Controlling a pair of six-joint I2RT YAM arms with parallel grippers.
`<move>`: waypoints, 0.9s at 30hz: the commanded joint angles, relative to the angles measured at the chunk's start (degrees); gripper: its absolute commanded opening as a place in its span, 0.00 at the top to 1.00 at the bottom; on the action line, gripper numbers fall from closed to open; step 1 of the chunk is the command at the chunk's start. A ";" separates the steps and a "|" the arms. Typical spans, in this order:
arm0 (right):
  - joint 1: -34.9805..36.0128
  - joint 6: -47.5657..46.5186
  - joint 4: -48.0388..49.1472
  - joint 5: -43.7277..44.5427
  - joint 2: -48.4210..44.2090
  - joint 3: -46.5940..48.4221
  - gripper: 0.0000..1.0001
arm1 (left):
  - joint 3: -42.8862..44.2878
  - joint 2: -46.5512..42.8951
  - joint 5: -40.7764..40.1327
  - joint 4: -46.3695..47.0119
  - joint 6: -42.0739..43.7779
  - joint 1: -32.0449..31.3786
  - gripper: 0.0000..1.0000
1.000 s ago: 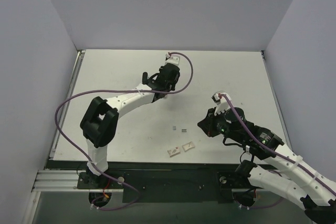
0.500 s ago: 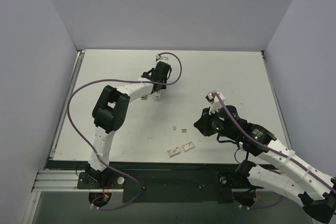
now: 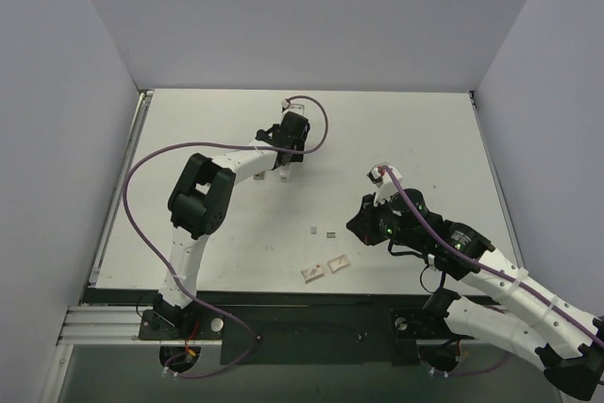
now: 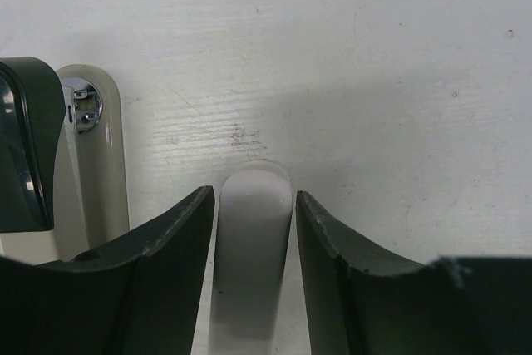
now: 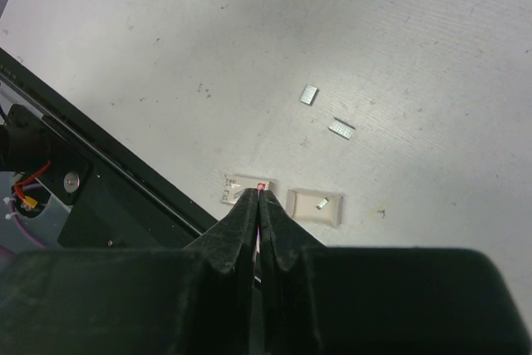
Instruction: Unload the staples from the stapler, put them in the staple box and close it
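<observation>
left end effector (image 4: 253, 199) straddles white bar of stapler (image 4: 249, 288), grip or slight gap unclear; right end effector (image 5: 259, 199) pinched closed above table (image 5: 432, 31).

A black metal base strip (image 3: 311, 320) runs along the near edge of a flat white table (image 3: 415, 129). 2 small white rectangular tiles lie on the table just beyond that strip, side by side, slightly apart. The reddish-marked tile (image 5: 237, 189) sits nearer the strip, and the grey-marked tile (image 5: 309, 207) sits a little farther from it. Dark specks and scuffs dot the tabletop beyond. Plain pale lilac-grey walls (image 3: 311, 16) rise on the 3 sides away from the strip.
</observation>
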 commanded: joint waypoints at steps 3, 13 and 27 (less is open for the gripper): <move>-0.29 0.92 1.97 -0.91 0.10 -0.26 1.00 | -1.25 -3.36 0.14 3.13 0.02 -0.12 0.44; -0.38 1.53 2.32 -1.62 0.54 -0.44 1.00 | -4.15 -6.00 -1.09 4.71 1.07 -0.30 0.46; -0.20 1.80 3.20 -2.41 1.33 -0.62 1.00 | -3.98 -7.50 -3.64 5.86 3.80 -1.18 0.51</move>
